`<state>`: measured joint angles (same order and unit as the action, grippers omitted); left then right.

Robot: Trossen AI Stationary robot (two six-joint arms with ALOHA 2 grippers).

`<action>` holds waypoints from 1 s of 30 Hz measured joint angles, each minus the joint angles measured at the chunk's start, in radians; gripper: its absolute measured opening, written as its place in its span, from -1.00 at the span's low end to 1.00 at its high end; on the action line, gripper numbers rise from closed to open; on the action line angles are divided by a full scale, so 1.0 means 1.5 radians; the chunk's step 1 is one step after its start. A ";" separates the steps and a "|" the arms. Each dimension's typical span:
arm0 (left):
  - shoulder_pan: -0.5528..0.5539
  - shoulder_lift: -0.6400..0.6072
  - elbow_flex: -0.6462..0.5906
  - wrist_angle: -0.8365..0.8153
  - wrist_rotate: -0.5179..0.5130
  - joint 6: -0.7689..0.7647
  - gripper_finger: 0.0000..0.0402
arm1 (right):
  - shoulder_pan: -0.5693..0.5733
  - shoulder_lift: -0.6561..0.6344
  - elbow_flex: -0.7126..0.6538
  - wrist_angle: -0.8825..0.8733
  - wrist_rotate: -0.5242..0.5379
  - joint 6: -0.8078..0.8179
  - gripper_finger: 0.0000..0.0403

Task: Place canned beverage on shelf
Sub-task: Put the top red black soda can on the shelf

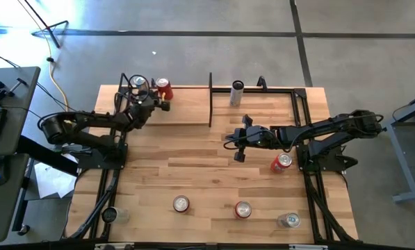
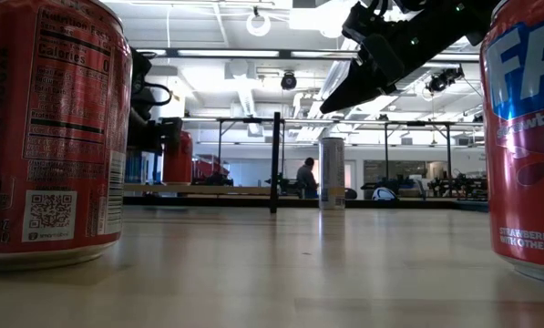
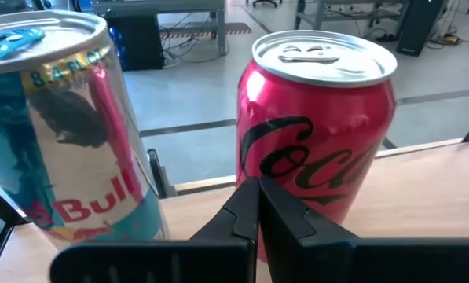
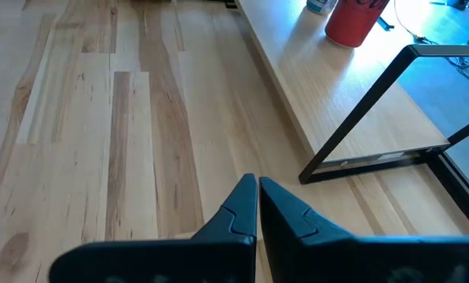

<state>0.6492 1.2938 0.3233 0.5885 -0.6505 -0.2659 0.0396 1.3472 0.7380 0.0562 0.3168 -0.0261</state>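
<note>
A red cola can (image 3: 316, 134) stands upright on the pale-wood shelf (image 1: 186, 111) at the far left, next to a silver-and-teal can (image 3: 61, 126). My left gripper (image 3: 256, 192) is shut just in front of the red can's near side; in the high view it (image 1: 156, 98) hovers over the shelf. My right gripper (image 4: 256, 189) is shut and empty above the bare tabletop at mid-right (image 1: 231, 139). A red can (image 1: 281, 162) stands upright right of it. Four more cans (image 1: 181, 203) (image 1: 242, 209) (image 1: 288, 220) stand near the front edge. My left gripper's shut fingertips (image 3: 246, 196) stand level against the lower side of the red can (image 3: 297, 181), coming from the table's near side. I cannot tell whether they touch it. The can stands upright on the shelf board.
A tall white can (image 1: 237, 92) stands at the far edge inside the black frame (image 1: 297, 94) right of the shelf. A black upright (image 1: 210, 101) divides the two. The low view shows two red cans (image 2: 48, 128) (image 2: 527, 137) close to the camera.
</note>
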 joint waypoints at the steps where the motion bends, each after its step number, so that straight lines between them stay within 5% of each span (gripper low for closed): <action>1: 0.006 0.000 0.000 0.002 0.004 0.006 -1.00 | 0.000 0.000 0.000 0.000 0.000 0.000 -1.00; 12: 0.019 -0.028 0.000 0.007 0.042 0.053 -1.00 | 0.000 0.000 0.000 0.000 0.000 0.000 -1.00; 25: -0.095 -0.253 0.001 -0.176 0.011 0.093 -1.00 | 0.000 0.000 0.000 -0.005 0.000 0.000 -1.00; 30: -0.136 -0.277 0.001 -0.221 0.173 0.065 -1.00 | 0.000 0.000 0.000 0.011 0.000 -0.002 -1.00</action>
<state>0.4447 0.8785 0.3241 0.2576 -0.3909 -0.1685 0.0399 1.3472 0.7380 0.0722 0.3161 -0.0297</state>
